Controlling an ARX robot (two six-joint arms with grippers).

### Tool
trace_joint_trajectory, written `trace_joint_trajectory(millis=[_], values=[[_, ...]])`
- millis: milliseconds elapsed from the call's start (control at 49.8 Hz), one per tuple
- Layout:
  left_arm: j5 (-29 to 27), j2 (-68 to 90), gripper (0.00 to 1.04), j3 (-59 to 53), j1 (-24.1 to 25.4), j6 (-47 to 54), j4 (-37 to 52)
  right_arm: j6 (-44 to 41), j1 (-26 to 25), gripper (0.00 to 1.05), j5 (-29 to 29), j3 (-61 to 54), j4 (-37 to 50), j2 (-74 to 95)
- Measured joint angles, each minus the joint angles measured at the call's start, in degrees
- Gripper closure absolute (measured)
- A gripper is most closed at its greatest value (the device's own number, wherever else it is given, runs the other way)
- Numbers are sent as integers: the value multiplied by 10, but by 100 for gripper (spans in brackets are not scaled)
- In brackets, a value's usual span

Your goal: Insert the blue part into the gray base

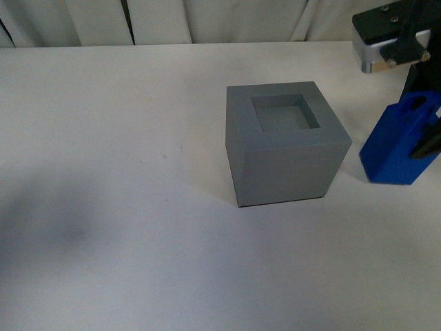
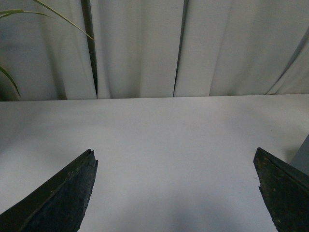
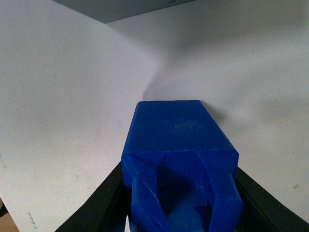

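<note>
Front view: gray base (image 1: 286, 148) sits on the white table (image 1: 103, 138) about mid-frame, square recess (image 1: 284, 112) facing up and empty, so nothing is inserted yet. Blue part (image 1: 398, 148) is just beside the base, on the robot's right, apart from it and leaning a bit. Can't tell if its bottom touches the table. Right wrist view: right gripper (image 3: 181, 205) is clamped on the blue part's handle end, with a black finger pressed on each side and the solid prism body pointing away from the camera. Judgement: gripping at the handle keeps the plain end free to go down into the recess, and the base sits open side up for that. Likely step is grasp made, with lift and carry over the base to come. Left wrist view: left gripper (image 2: 169, 203) has its fingers spread wide with only bare table between them, holding nothing. It faces the curtain (image 2: 140, 48), and a thin plant leaf (image 2: 58, 14) shows in one corner. It looks parked out of the way. Materials: blue part is matte bright plastic with a flat side, bevelled edges near the handle and a cut-out in the loop. Base is a matte gray cube with sharp edges, thick walls round the recess, wider than the part. Table is smooth white with faint specks. Fit looks snug, so the part needs squaring up first.
</note>
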Motion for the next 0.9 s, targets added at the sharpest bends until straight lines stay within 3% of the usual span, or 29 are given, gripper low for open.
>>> trace_joint_trajectory(millis=[201, 361, 622, 904], values=[[0, 0, 6, 0, 0, 0, 0, 6, 3, 58, -44, 79, -62, -25], [0, 0, 6, 0, 0, 0, 0, 10, 33, 58, -81, 154, -118, -32], [0, 0, 6, 0, 0, 0, 0, 13, 99, 58, -87, 212, -143, -13], [0, 0, 6, 0, 0, 0, 0, 23, 133, 58, -80, 218, -133, 32]])
